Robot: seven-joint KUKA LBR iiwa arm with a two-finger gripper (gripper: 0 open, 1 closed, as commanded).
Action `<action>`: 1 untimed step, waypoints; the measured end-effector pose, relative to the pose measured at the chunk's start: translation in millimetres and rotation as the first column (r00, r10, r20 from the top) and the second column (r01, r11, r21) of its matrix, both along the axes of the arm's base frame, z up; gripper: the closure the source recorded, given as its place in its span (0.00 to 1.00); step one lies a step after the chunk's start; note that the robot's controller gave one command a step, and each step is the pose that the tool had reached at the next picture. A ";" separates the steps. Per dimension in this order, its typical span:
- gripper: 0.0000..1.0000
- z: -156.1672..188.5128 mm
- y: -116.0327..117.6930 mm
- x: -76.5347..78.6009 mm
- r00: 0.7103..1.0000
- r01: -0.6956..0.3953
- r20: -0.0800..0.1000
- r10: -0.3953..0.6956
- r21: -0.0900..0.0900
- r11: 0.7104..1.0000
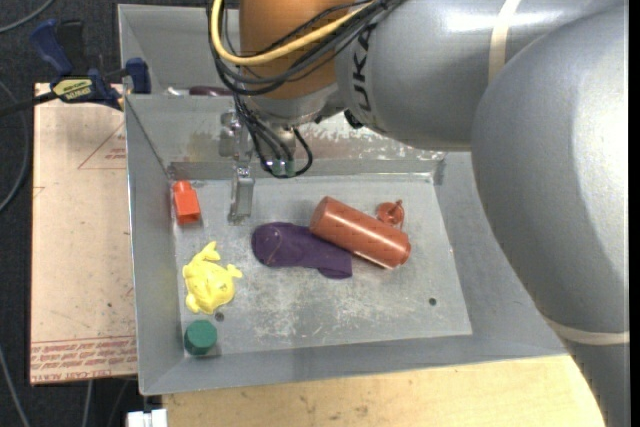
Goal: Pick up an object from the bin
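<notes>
Here, pincer near bin back wall, beside orange block; spread or pressed, cannot tell; front left floor holds yellow figure and green cap.

Grey metal bin: sloped walls, flat scuffed floor. Six loose items lie on the floor.

1. Small orange rectangular block, rear left.
2. Yellow soft rubber figure, front left, near the block.
3. Green round plastic cap, front left corner, just beside the yellow figure.
4. Purple limp elongated piece, centre.
5. Red-brown smooth cylinder, lying tilted, touching the purple piece's right end.
6. Small orange-red knobbed piece, just behind the cylinder.

Silver robot arm with orange domed wrist cover. Its gripper hangs low over the rear left floor, just right of the orange block.
</notes>
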State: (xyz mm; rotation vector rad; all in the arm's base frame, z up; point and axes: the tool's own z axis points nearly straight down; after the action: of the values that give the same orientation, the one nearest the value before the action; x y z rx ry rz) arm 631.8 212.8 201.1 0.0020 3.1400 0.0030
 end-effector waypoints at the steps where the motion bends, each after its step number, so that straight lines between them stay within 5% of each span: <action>1: 0.00 0.0 -0.1 0.0 1.000 0.000 0.000 0.000 0.000 1.000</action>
State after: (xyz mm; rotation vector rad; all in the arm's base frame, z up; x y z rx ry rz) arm 631.8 212.8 201.1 0.0021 3.1400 0.0029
